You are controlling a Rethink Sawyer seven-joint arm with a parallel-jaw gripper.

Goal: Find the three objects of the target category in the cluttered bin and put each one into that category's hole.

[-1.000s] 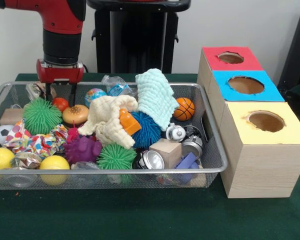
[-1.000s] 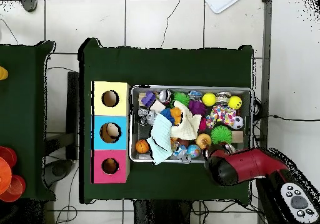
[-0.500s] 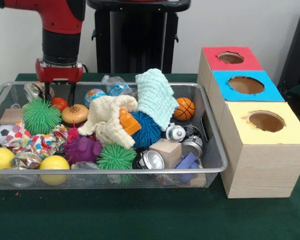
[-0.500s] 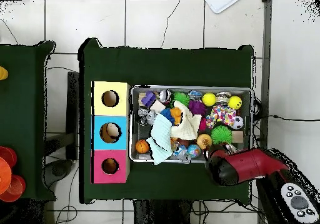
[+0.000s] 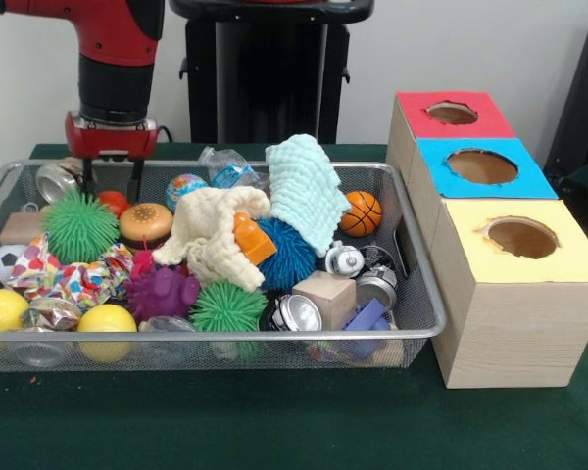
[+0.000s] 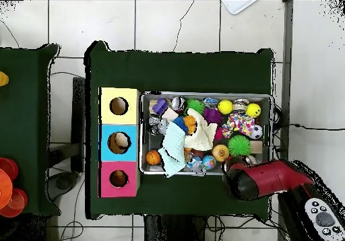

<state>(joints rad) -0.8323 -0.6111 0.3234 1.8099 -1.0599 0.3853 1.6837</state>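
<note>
While the red arm has moved a little sideways since a second ago, the gripper (image 5: 110, 182) still hangs over the far left corner of the mesh bin (image 5: 416, 294), and a silver can (image 5: 56, 180) lying on its side shows beside it, its long way running across the bin. The two thin fingers (image 5: 135, 179) stand a little apart with nothing between them, just above a small red ball (image 5: 114, 202). Three boxes stand in a row, touching each other, right beside the bin: a yellow box (image 5: 517, 294), a blue box (image 5: 482, 168) and a red box (image 5: 451, 114), each with one round hole on top. Two cloths lie on the pile, a cream cloth (image 5: 211, 235) and a mint cloth (image 5: 306, 186). Two green spiky balls (image 5: 79, 226), one blue spiky ball (image 5: 290, 255) and one purple spiky toy (image 5: 163, 292) sit in the bin. Two yellow balls (image 5: 105, 319) rest at the near left. One small basketball (image 5: 361, 212) leans by the right wall.
</note>
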